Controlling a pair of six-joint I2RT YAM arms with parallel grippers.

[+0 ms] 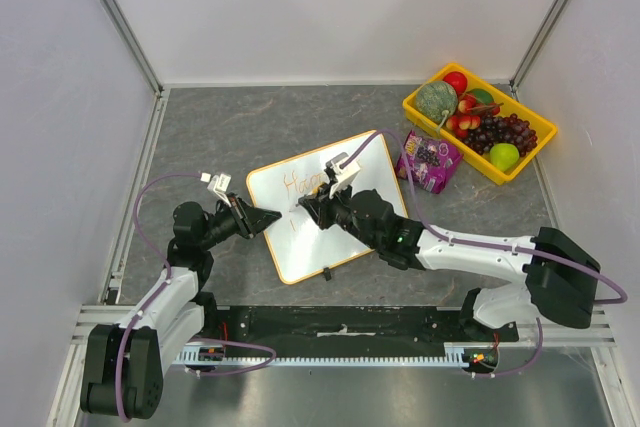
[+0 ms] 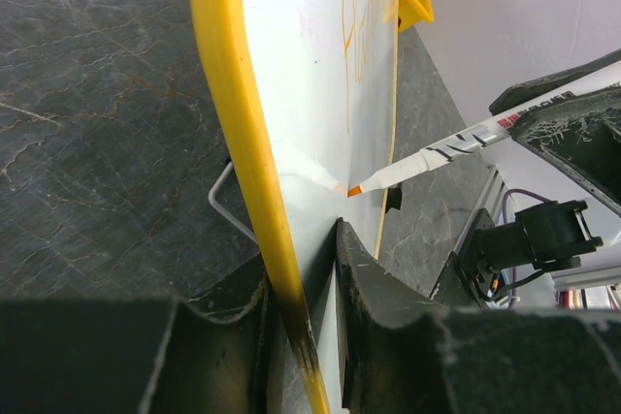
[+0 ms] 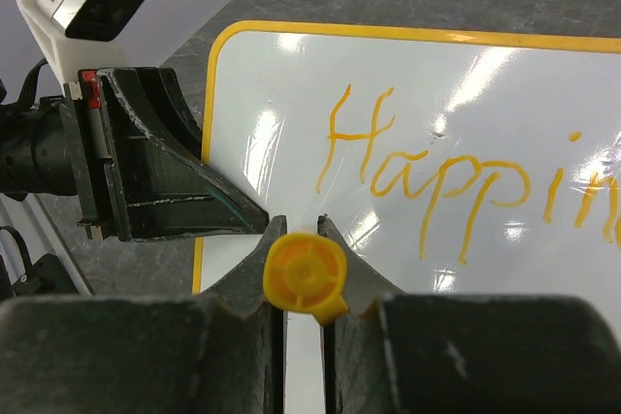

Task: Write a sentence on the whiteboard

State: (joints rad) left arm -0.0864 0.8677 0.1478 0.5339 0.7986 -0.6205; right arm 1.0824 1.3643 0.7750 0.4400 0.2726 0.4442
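Two black grippers, left gripper (image 2: 306,269) pinching rounded yellow rim of glossy whiteboard (image 2: 310,75), right gripper (image 3: 299,227) clamped on slim white marker (image 2: 437,154), orange cursive sentence (image 3: 427,203)

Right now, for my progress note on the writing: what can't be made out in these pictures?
- Orange handwritten sentence: right wrist view's right edge cuts it after "Happin".
- Top view: the right gripper hides part of it on the white yellow-rimmed whiteboard; the rest is too small.
- Left wrist view: board nearly edge-on, strokes unreadable.

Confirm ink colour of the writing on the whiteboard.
Orange; the writing on the whiteboard shows best in the right wrist view.
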